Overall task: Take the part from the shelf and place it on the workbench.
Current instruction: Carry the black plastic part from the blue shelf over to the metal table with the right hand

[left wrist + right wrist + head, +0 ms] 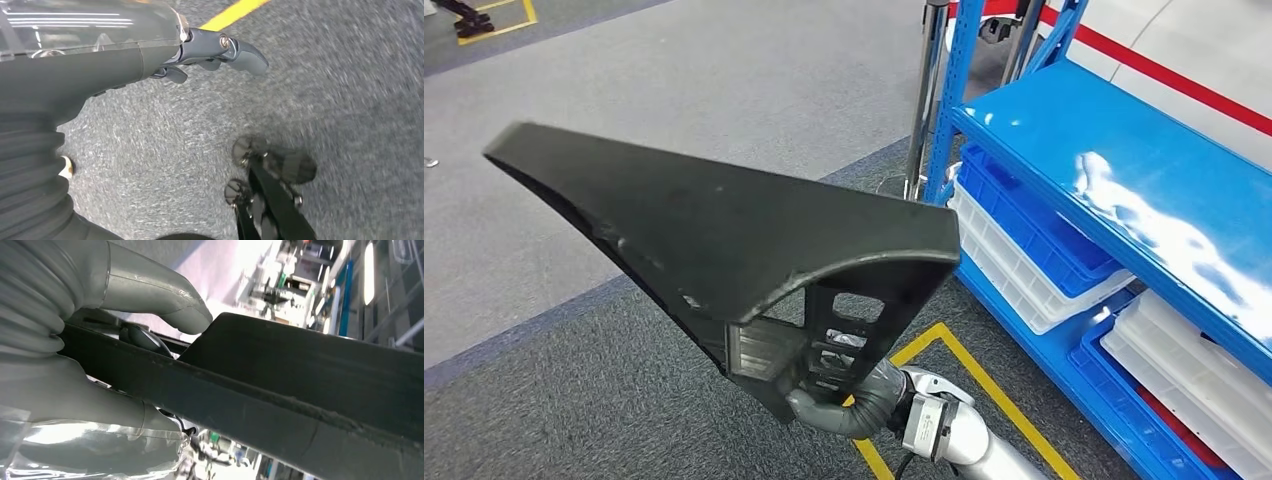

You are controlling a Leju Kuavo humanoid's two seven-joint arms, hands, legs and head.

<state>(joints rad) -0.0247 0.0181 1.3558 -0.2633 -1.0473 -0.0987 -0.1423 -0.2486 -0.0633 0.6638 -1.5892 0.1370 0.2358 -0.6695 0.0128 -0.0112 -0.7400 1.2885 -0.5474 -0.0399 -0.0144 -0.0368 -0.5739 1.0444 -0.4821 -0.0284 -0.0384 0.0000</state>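
A large black wedge-shaped part point(724, 230) with a ribbed, cut-out underside hangs in the air in front of me, its broad flat face up. My right hand point(839, 400) grips it from below at its narrow end. In the right wrist view the thumb point(170, 300) lies across the part's point(310, 390) edge and the fingers close under it. My left hand point(210, 50) hangs over the grey carpet, fingers apart and holding nothing.
A blue metal shelf point(1104, 150) stands at my right, its upper board bare and glossy. White and blue trays point(1034, 260) are stacked on its lower levels. A metal pole point(924, 100) rises beside the shelf's corner. Yellow tape point(984, 380) marks the carpet below.
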